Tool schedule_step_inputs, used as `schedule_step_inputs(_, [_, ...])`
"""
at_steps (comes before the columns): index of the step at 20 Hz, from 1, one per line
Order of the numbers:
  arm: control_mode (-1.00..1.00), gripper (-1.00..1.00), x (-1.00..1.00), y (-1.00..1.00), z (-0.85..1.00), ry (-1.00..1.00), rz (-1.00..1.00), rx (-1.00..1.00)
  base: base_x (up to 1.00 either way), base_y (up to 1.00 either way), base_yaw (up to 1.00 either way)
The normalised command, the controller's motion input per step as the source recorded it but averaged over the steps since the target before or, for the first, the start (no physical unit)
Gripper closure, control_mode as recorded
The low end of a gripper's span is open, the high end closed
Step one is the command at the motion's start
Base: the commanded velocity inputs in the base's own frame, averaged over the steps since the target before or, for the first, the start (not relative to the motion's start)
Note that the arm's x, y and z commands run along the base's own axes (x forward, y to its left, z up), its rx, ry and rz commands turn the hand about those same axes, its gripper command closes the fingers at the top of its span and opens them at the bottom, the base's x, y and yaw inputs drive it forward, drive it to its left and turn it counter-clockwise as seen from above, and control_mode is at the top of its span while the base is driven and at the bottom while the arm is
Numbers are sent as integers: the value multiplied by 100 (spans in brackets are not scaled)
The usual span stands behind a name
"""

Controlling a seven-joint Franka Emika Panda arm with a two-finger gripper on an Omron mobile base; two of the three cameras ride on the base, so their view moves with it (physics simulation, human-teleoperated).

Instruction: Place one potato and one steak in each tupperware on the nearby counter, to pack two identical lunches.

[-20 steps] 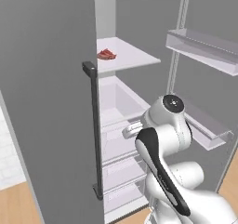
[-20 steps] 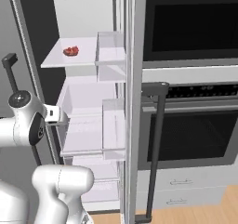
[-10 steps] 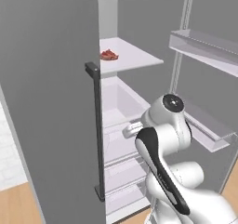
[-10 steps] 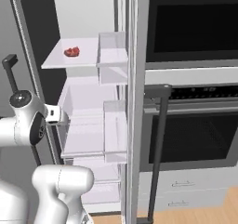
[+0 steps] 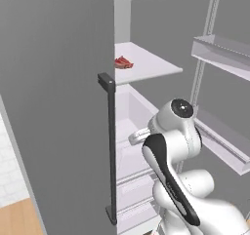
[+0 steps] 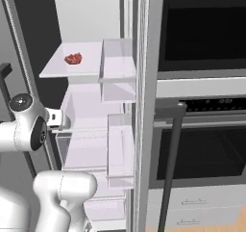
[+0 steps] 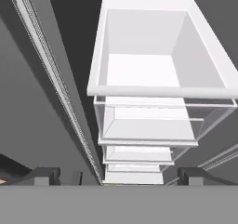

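Note:
One red-pink steak (image 5: 123, 62) (image 6: 73, 58) lies on the white upper shelf (image 5: 151, 68) inside the open fridge. My gripper (image 7: 120, 176) is open and holds nothing, its two dark fingertips (image 7: 44, 175) set wide apart. It hangs in front of the fridge at the level of the drawers, well below the steak's shelf, and looks down over a white empty drawer (image 7: 155, 69). The potatoes, the second steak, the tupperware and the counter are out of view.
The grey left fridge door with its dark vertical handle (image 5: 111, 146) stands close beside the arm. The right door carries clear bins (image 6: 117, 62). Beyond the fridge is a black wall oven (image 6: 206, 149) with a long bar handle (image 6: 170, 168).
The whole picture has shifted a little, so the base has moved; the steak now sits slightly lower and further right in the left base view. The arm keeps its pose.

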Motion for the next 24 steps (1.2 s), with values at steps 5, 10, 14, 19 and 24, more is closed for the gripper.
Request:
schedule_step_inputs(5, [-100,-100,-11,-11,56,-14,-7,5,12,1,0])
schedule_step_inputs(10, [-100,-100,-52,-18,100,-51,-22,12,0,0,0])
schedule_step_inputs(14, [-100,-100,-14,-16,100,-29,-18,17,0,0,0])
schedule_step_inputs(19, [-100,-100,2,-33,100,-6,-1,30,0,0,0])
schedule_step_inputs(24, [-100,-100,15,-10,63,11,1,15,0,0,0])
